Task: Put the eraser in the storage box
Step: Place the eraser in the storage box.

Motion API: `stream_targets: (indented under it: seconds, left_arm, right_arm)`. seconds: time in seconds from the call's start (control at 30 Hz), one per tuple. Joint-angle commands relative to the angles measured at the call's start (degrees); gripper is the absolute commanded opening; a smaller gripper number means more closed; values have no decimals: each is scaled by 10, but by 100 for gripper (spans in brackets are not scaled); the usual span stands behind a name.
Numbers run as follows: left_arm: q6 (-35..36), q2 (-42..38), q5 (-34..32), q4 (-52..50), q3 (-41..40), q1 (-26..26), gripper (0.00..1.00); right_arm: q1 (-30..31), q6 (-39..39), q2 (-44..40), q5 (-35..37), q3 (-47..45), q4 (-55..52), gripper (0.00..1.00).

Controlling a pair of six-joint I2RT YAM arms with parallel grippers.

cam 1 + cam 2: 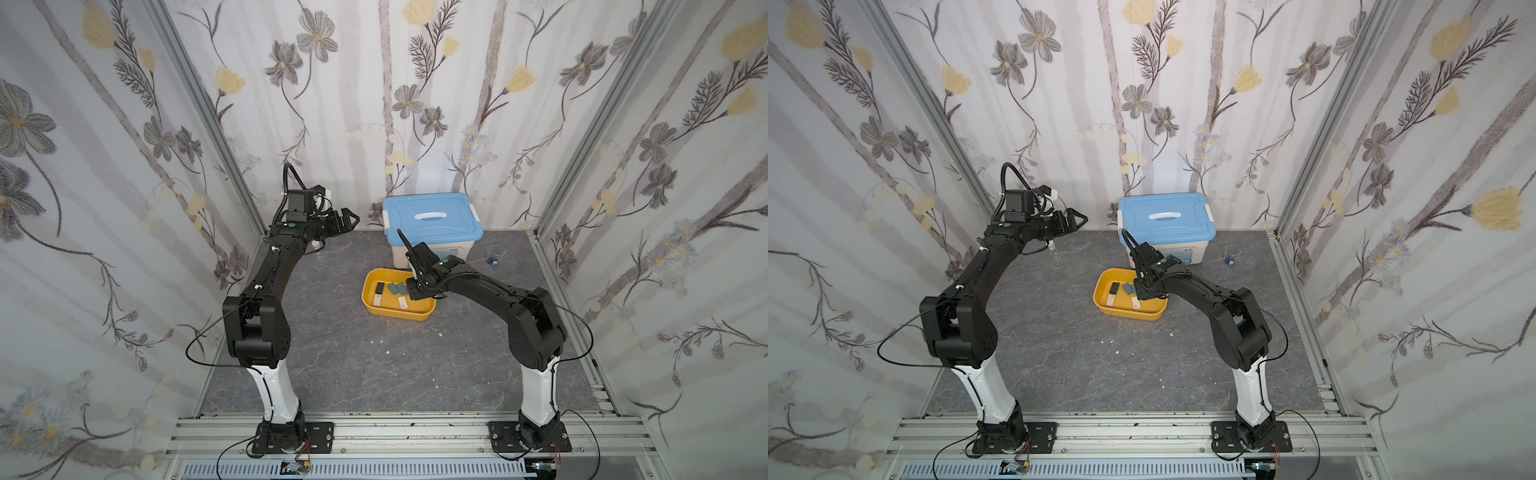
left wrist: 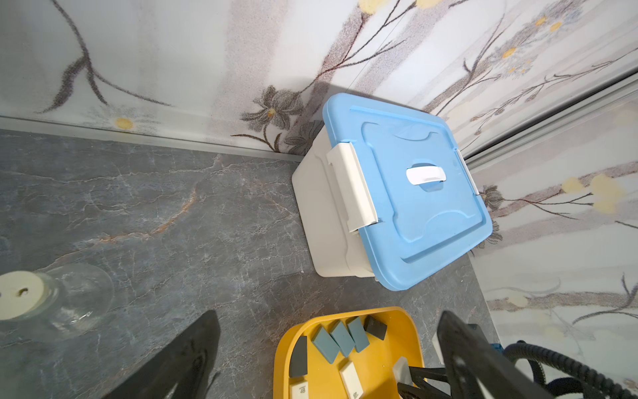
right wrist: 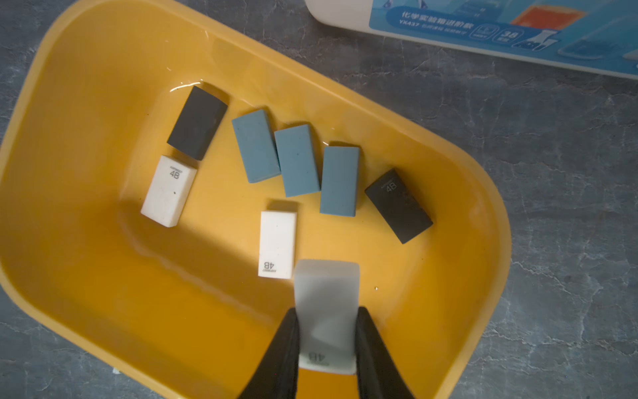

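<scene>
White rectangular eraser, 4B print; pinched by right claw

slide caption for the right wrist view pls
Right hand holds a white rectangular eraser over the shallow yellow-orange plastic tub.

1. Table: near and middle floor open between the arms.
2. Back centre: white bin stands just behind the storage box, a narrow gap between.
3. Back: glass flask left, beaker right (both clear, easily missed).
4. Inside the box: seven loose erasers, five along the far side, two white ones in the near half.
5. Right gripper, clamped on a white eraser, occupies the box's right end.
</scene>
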Motion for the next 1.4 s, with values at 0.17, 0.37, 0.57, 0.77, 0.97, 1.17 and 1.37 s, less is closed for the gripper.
stream_targets:
  seconds: [0.17, 0.37, 0.57, 0.77, 0.97, 1.17, 1.37]
  left_arm:
    - [35, 14, -19, -37, 7, -8, 100]
    - [46, 13, -21, -41, 7, -8, 100]
    - [51, 13, -20, -42, 5, -6, 100]
    - [52, 9, -19, -43, 3, -2, 100]
    - [49, 5, -15, -42, -2, -1, 100]
    - [49, 0, -15, -39, -8, 0, 100]
    - [50, -7, -16, -39, -17, 2, 100]
  right_arm:
    - [-6, -14, 30, -25, -2, -1, 28]
    - [-10, -11, 55, -38, 16, -2, 28]
    - [-13, -12, 81, -44, 46, -16, 29]
    - [-17, -12, 85, -42, 48, -29, 29]
    - [-18, -17, 85, -43, 45, -38, 29]
    - [-19, -21, 87, -43, 44, -41, 32]
    - [-19, -21, 90, -44, 46, -44, 41]
